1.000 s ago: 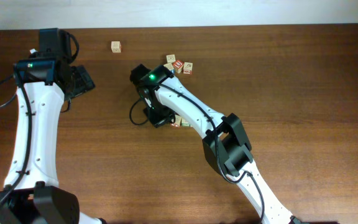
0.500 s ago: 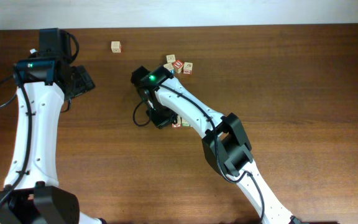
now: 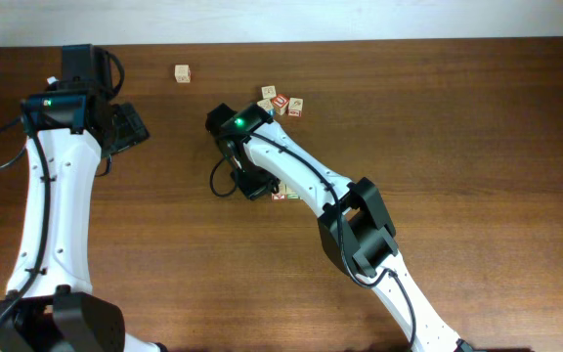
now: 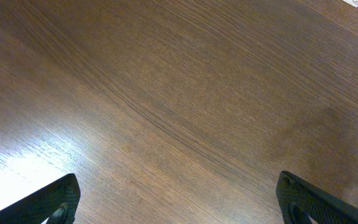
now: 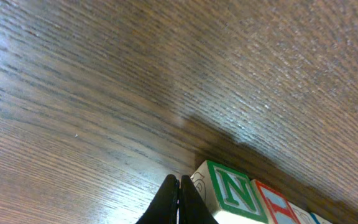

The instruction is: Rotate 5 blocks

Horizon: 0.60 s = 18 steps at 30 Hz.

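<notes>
A dark wood-grain table (image 3: 477,147) meets a pale strip (image 3: 360,20) along the top.

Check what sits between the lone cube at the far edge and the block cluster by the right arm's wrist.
Only bare table, seen overhead; the lone cube and cluster stand apart.

A lone cube (image 3: 182,73) lies well left of the clustered blocks (image 3: 280,102).
</notes>
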### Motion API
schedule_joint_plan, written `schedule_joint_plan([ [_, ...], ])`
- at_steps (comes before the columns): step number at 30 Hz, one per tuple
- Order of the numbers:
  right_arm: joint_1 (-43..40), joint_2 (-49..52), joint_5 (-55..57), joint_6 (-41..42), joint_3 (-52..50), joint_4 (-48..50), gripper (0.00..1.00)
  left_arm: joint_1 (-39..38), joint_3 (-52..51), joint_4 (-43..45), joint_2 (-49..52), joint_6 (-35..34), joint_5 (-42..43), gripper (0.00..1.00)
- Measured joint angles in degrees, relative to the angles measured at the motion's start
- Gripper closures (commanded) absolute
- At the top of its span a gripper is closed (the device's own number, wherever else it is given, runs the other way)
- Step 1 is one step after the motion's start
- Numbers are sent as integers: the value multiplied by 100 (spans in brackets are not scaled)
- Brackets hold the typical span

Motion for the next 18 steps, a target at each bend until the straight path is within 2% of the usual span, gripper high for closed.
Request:
schedule_joint_plan([
  [15, -157, 0, 28, 168, 13, 13, 96, 0, 0, 2, 0, 0, 0, 1],
  [18, -157, 42, -39, 175, 402, -308, 96, 0, 0, 2, 0, 0, 0, 1],
])
